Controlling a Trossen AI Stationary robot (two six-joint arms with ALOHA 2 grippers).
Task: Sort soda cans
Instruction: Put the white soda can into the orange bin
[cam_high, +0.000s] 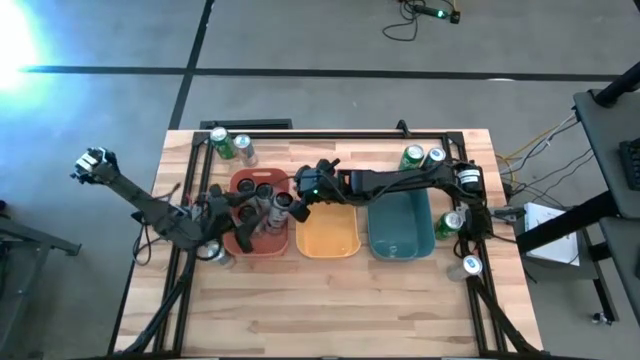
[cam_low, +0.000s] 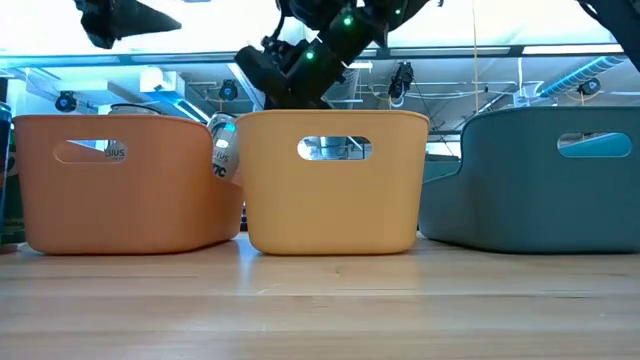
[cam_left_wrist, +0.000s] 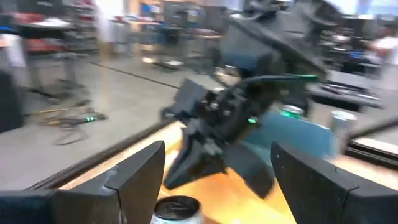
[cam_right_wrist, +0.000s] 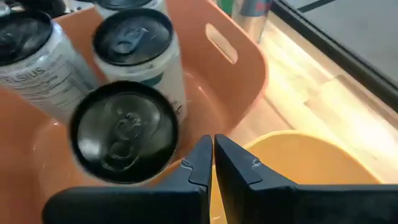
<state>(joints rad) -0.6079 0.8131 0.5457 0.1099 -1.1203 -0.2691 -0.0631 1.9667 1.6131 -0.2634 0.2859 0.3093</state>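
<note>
Three bins stand in a row: a red-orange bin (cam_high: 243, 242), a yellow bin (cam_high: 327, 238) and a teal bin (cam_high: 400, 235). Several silver and dark-topped soda cans (cam_right_wrist: 134, 46) stand in the red-orange bin. One silver can (cam_low: 222, 150) shows tilted in the gap between that bin and the yellow one. My right gripper (cam_right_wrist: 212, 158) is shut and hovers over the red-orange bin's right wall, beside a dark-topped can (cam_right_wrist: 123, 130). My left gripper (cam_left_wrist: 217, 180) is open over the bin's left part, with a can top (cam_left_wrist: 177, 210) below, between its fingers.
Loose green cans stand at the far left (cam_high: 220, 140), at the far right (cam_high: 412, 157) and by the right rail (cam_high: 450, 222). More cans stand near the right edge (cam_high: 470, 265) and left of the red-orange bin (cam_high: 215, 255). Black frame rails border the table.
</note>
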